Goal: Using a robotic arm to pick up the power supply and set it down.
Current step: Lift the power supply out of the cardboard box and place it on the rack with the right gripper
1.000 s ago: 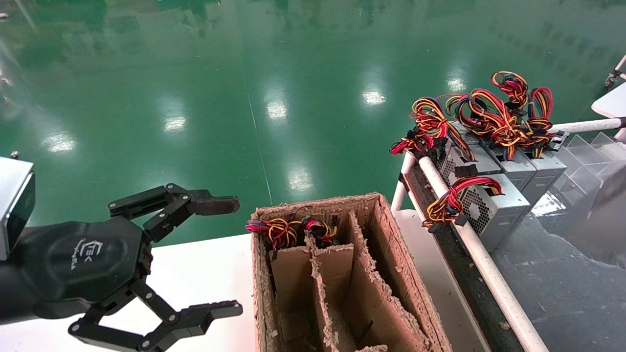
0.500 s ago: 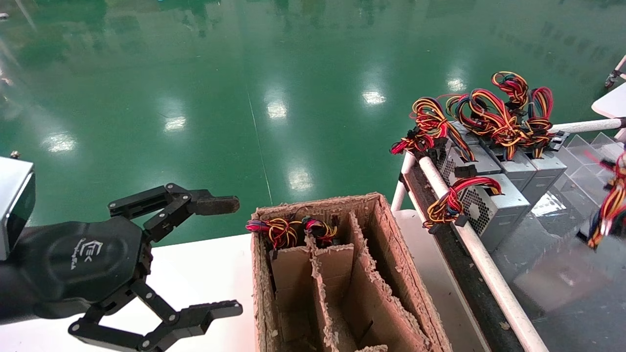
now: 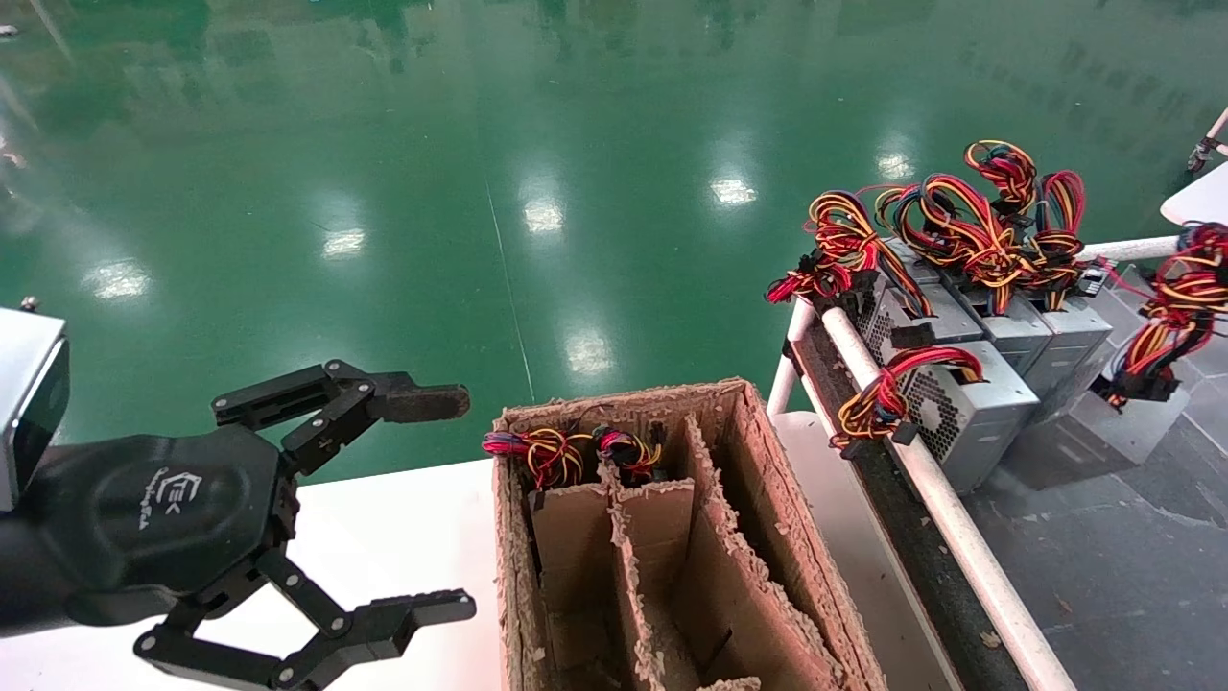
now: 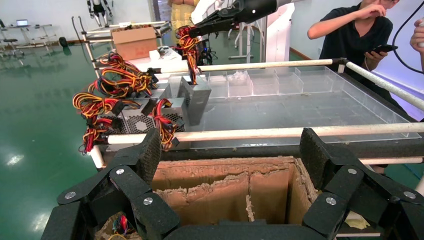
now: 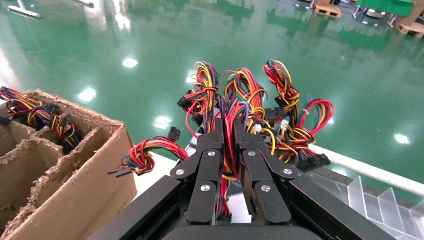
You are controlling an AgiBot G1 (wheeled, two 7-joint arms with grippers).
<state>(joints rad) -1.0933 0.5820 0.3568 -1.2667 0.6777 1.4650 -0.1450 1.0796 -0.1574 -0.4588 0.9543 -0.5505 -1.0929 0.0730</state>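
My right gripper point(image 5: 227, 125) is shut on the red, yellow and black wire tail point(image 5: 229, 107) of the power supply. In the head view the grey box point(image 3: 1089, 441) hangs under its wires point(image 3: 1175, 297) at the right edge, just beside the row of other units; the gripper itself is out of that view. The left wrist view shows the right gripper point(image 4: 196, 31) holding the bundle above the box point(image 4: 196, 97). I cannot tell whether the box touches the surface. My left gripper point(image 3: 460, 504) is parked open over the white table, with nothing between its fingers.
A worn cardboard box point(image 3: 767, 480) with dividers stands mid-table, with wire bundles point(image 3: 566, 451) in its far compartments. Several power supplies point(image 3: 969, 408) line up behind a white rail point(image 3: 945, 513). Clear plastic trays point(image 4: 280, 82) lie beyond them. A seated person point(image 4: 360, 30) holds a phone.
The power supply and its wires have come in from the right edge and moved left and away, ending beside the row of units. The left arm has not moved.
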